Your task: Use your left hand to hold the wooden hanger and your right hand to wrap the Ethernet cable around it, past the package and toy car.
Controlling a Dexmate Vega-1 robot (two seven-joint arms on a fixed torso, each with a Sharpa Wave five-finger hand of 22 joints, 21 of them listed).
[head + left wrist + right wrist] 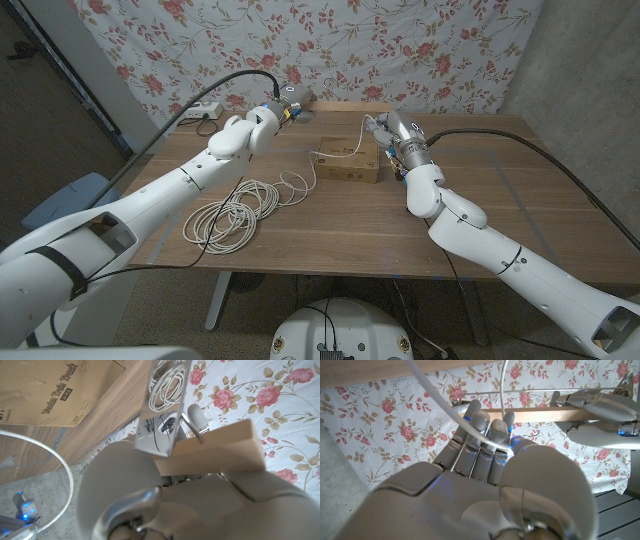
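My left hand (278, 108) is raised over the table's far side and grips the wooden hanger (215, 451), whose metal hook (198, 423) sticks out beside the fingers. The hanger's bar (530, 414) also runs across the right wrist view, with the left hand (600, 416) at one end. My right hand (392, 135) hovers above the cardboard package (346, 160) and pinches the white Ethernet cable (470, 424) between thumb and fingers. From there the cable trails over the package down to a loose coil (228, 214) on the table's left half.
A white power strip (200, 108) lies at the table's back left corner. A floral curtain (420, 50) hangs close behind the table. A blue chair (60, 200) stands to the left of the table. The package (47, 395) lies flat under the raised hands.
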